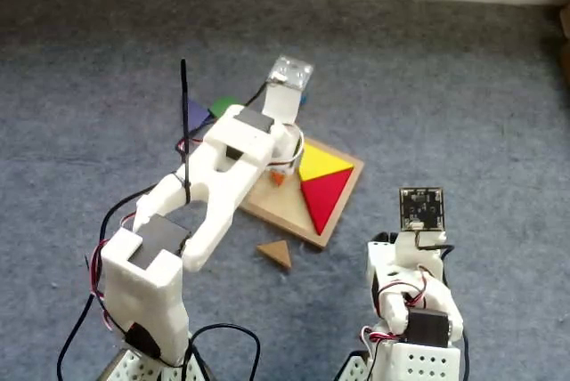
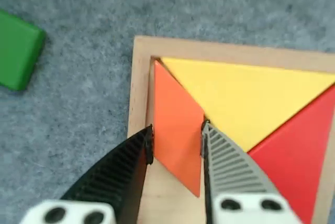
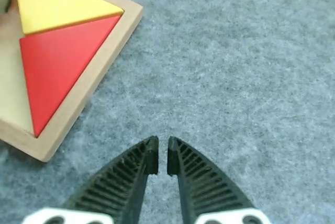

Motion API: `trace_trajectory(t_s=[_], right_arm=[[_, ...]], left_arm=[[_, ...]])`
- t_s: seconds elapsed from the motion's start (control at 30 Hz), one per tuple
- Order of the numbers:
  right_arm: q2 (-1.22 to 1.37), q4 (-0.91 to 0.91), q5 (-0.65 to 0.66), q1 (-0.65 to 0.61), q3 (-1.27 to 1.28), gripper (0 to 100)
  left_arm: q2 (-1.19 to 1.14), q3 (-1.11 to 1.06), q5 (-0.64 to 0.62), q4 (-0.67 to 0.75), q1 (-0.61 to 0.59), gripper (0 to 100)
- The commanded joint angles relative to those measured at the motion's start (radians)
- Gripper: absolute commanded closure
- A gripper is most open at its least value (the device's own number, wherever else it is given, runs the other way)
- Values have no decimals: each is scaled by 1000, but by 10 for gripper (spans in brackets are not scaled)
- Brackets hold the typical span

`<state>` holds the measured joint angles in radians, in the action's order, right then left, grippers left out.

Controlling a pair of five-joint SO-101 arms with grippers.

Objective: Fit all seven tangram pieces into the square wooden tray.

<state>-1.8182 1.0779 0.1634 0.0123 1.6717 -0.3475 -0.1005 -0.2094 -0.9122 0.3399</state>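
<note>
- In the tray (image 2: 139,82), the left gripper (image 2: 177,132) pinched the orange piece (image 2: 175,103) edgewise: seemingly light, stiff, slick.
- The right gripper (image 3: 158,156) sat narrow, empty.

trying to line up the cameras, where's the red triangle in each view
High view: red triangle along the tray's edge facing the right arm.
Left wrist view: red triangle past the orange piece that the left gripper clamps.
Right wrist view: red triangle in the tray corner nearest the right gripper.
Shared landmark: the yellow triangle, edge to edge with it.
</note>
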Motion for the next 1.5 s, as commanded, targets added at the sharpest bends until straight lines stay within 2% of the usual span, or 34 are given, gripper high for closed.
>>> trace_trajectory(t_s=[0.0, 0.13, 0.5, 0.7, 0.8, 0.97, 1.2, 1.37, 1.47], right_arm=[[-8, -19, -2, 13, 142, 954], [-8, -19, -2, 13, 142, 954], [-8, -19, -2, 13, 142, 954], [-8, -19, -2, 13, 142, 954], [-8, -19, -2, 13, 142, 954], [-8, -19, -2, 13, 142, 954], [-8, -19, -2, 13, 142, 954], [-8, -19, -2, 13, 142, 954], [-8, -19, -2, 13, 142, 954]], left_arm=[[12, 71, -34, -14, -12, 803], [15, 90, -61, -52, -19, 761], [51, 110, -66, -149, -24, 763], [65, 108, -48, -163, -53, 841], [81, 99, 49, -265, -31, 854], [182, 28, 71, -382, 12, 851], [420, -185, 295, -377, 21, 747], [507, -366, 502, -373, 96, 734], [495, -478, 571, -281, 139, 734]])
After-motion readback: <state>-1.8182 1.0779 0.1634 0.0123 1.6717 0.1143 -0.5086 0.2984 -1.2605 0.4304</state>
